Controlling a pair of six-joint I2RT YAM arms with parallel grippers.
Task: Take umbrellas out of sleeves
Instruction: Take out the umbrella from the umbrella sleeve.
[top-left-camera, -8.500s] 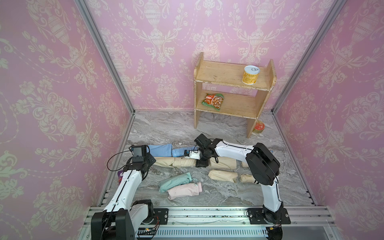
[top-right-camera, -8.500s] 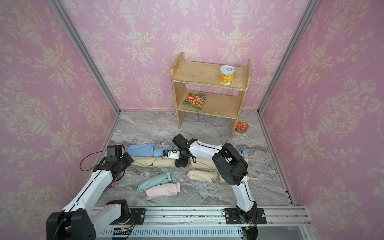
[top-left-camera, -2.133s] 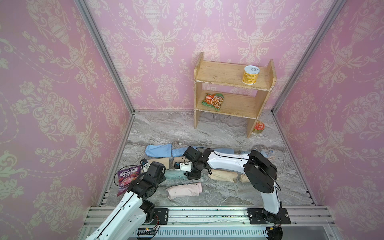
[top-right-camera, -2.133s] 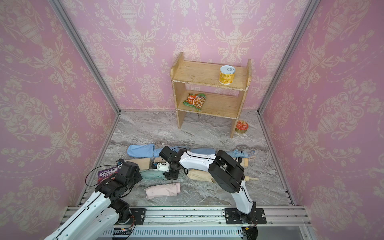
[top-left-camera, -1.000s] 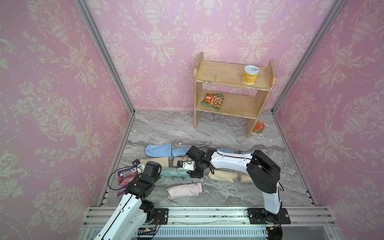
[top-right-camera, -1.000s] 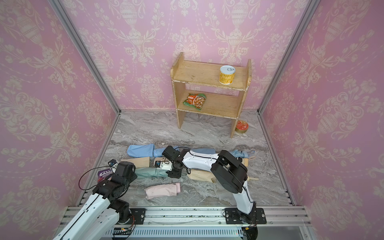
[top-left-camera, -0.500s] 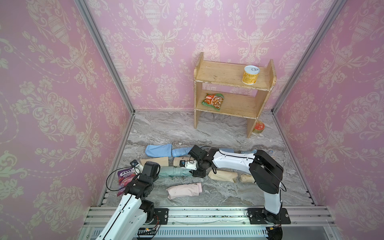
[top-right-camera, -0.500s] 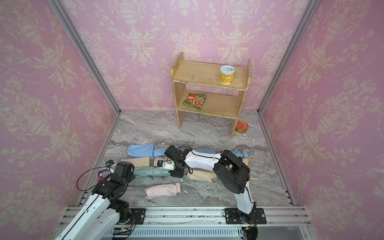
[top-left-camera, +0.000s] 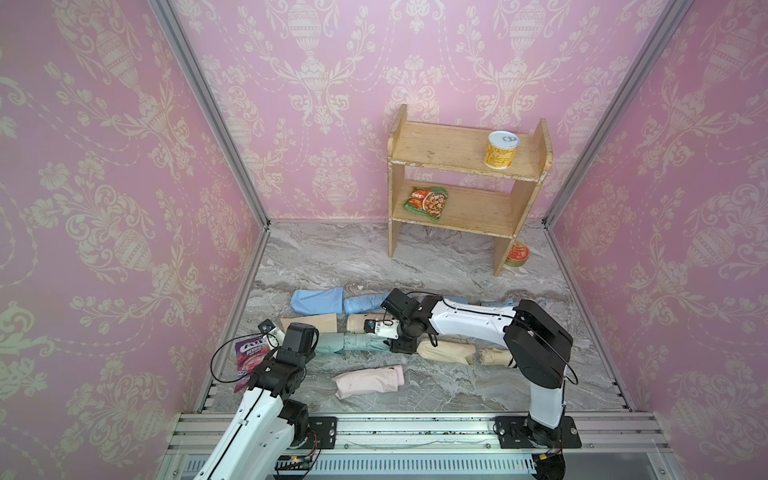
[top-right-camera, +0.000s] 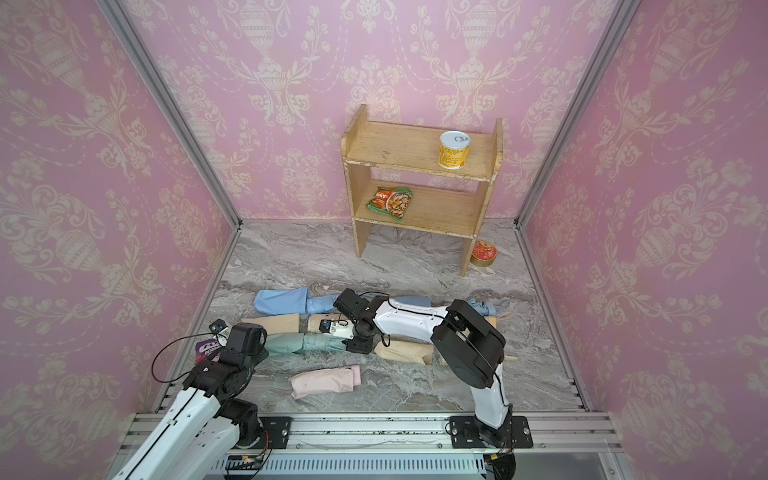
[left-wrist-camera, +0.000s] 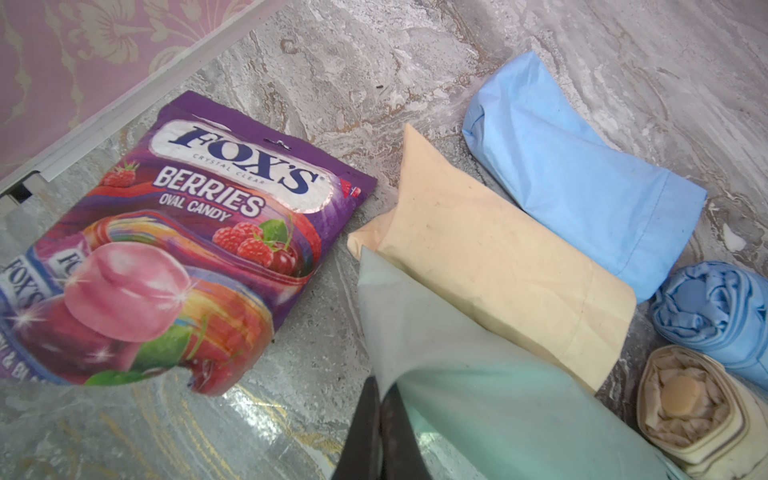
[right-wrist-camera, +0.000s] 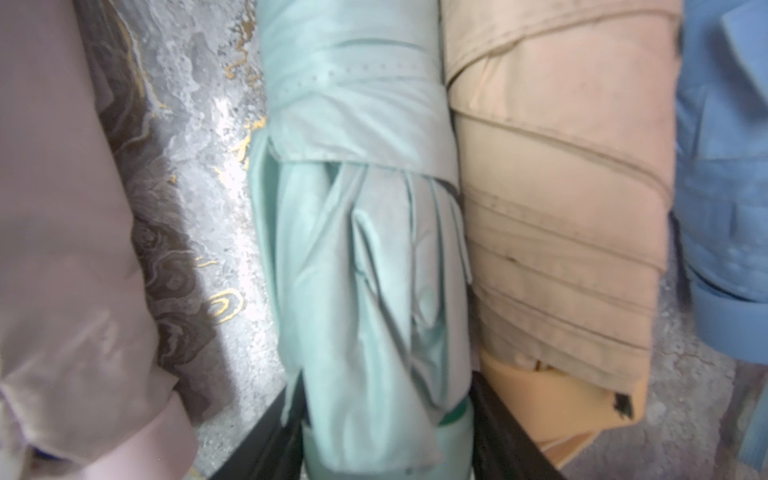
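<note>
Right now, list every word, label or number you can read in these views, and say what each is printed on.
"FOX'S": purple candy bag, large on its white oval; repeated small on the wrappers pictured near one edge.
"CRYSTAL CLEAR": same bag, just under the brand.
"BERRIES": same bag, white letters.
"OVAL CANDY": same bag, below "BERRIES".
Too small to read: the print on the yellow can, the snack packet and the red tin.

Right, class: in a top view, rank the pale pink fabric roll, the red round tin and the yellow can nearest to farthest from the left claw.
1. Pale pink fabric roll, on the floor near the left claw.
2. Red round tin, beside the wooden shelf.
3. Yellow can, on its top board.
</note>
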